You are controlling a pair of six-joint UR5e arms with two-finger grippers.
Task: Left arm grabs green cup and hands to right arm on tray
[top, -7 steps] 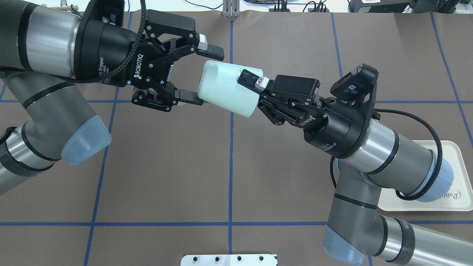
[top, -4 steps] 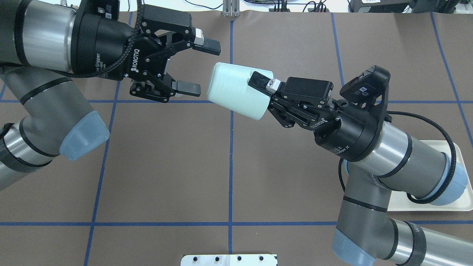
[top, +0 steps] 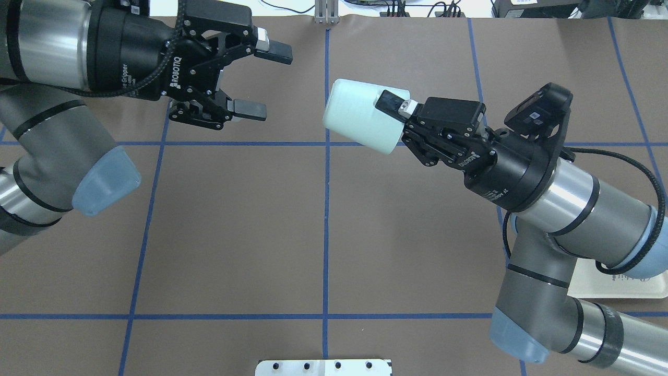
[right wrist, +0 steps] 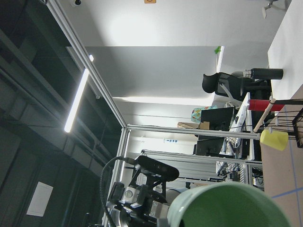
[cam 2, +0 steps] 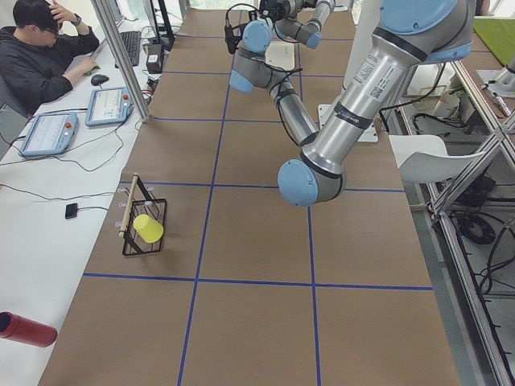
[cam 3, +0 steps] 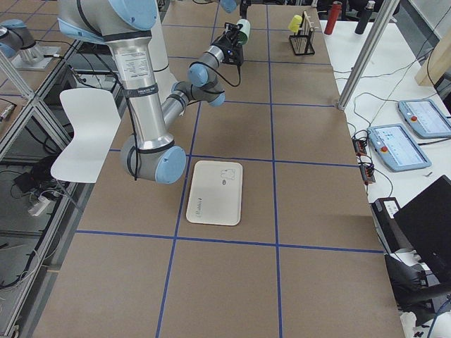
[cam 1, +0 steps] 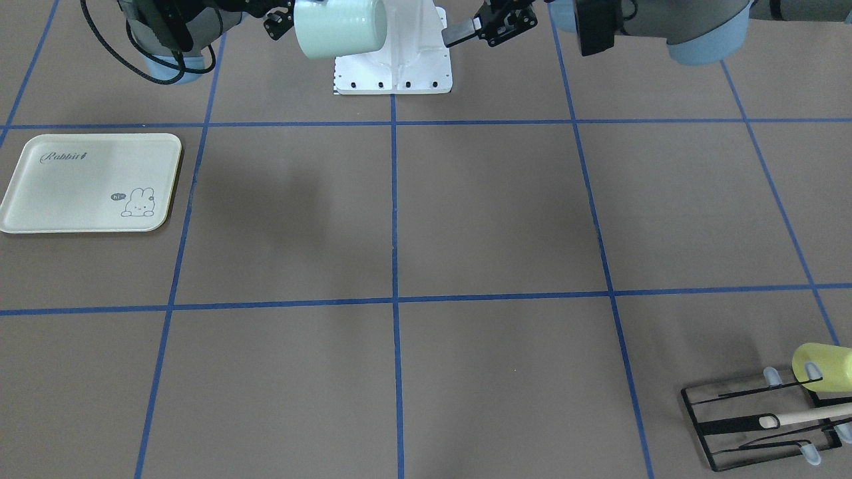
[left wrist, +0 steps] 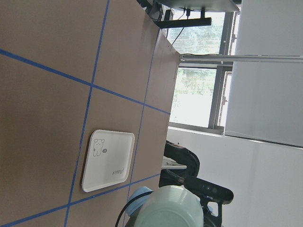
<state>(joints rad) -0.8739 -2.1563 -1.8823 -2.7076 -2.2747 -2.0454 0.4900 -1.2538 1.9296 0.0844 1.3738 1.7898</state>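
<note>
Inspector: Location of the green cup (top: 360,122)?

Technician: In the air above the counter (top: 235,219), lying on its side. Its closed base points toward the left arm (top: 52,130) and its mouth toward the right arm (top: 574,203). It hangs beside the middle blue tape line, mostly on the right arm's half.

Inspector: Held by what?

Technician: Right pincer (top: 392,110) pinches it at the mouth end. One finger lies along the upper wall; the other is hidden by the cup.

Inspector: Left pincer (top: 267,81)?

Technician: Fingers spread wide, pointing at the cup's base, well apart from it.

Inspector: Tray (cam 1: 66,193)?

Technician: Flat on the counter at the right arm's end, rabbit drawing and script facing up. The cup is well apart from it.

Inspector: Other items?

Technician: Black wire rack (cam 1: 752,419) at the counter's edge on the left arm's side. A yellow cup (cam 1: 822,366) sits on it and a wooden stick (cam 1: 805,418) lies across it.
</note>
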